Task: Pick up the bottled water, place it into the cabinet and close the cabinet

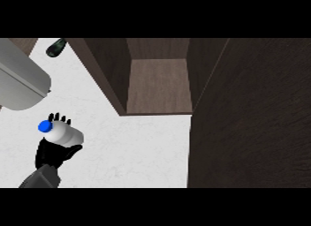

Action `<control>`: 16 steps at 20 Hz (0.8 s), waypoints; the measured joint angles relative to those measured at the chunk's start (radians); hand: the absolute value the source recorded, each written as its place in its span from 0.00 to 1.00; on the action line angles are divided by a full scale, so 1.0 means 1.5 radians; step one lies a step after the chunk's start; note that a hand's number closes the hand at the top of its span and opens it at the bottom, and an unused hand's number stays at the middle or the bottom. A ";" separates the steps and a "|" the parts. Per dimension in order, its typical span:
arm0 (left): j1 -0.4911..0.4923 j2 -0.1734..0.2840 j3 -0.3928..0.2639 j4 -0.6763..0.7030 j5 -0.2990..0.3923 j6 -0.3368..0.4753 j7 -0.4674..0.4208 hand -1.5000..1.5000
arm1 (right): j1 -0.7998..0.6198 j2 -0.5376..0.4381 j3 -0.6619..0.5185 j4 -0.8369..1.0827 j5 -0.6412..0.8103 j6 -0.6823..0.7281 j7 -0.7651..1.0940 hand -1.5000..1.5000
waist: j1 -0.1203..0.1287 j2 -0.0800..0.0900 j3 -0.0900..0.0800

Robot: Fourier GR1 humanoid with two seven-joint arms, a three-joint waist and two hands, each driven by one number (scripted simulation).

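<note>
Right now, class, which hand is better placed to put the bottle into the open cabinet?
The left hand: it already holds the bottled water, and the open cabinet lies up and right of it. The right hand is out of view.

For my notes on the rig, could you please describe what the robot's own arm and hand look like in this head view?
Only one arm shows, at the lower left: a plain grey forearm ending in a matte black left hand with slim, separate fingers and a thumb. No cables, markings or sleeve are visible. The right arm and hand are out of view.
</note>
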 measured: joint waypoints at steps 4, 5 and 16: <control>-0.005 -0.005 -0.012 0.002 -0.013 -0.002 -0.008 1.00 | 0.006 -0.004 0.001 -0.003 -0.001 0.002 -0.004 0.00 | -0.001 0.000 0.000; -0.006 -0.009 -0.014 0.001 -0.016 0.002 -0.013 1.00 | -0.001 0.001 0.007 0.000 0.007 -0.004 -0.002 0.00 | -0.001 0.000 0.000; -0.004 -0.029 -0.038 -0.016 -0.031 0.004 -0.025 1.00 | 0.014 -0.007 0.000 0.015 0.004 0.002 -0.030 0.00 | 0.003 -0.001 -0.001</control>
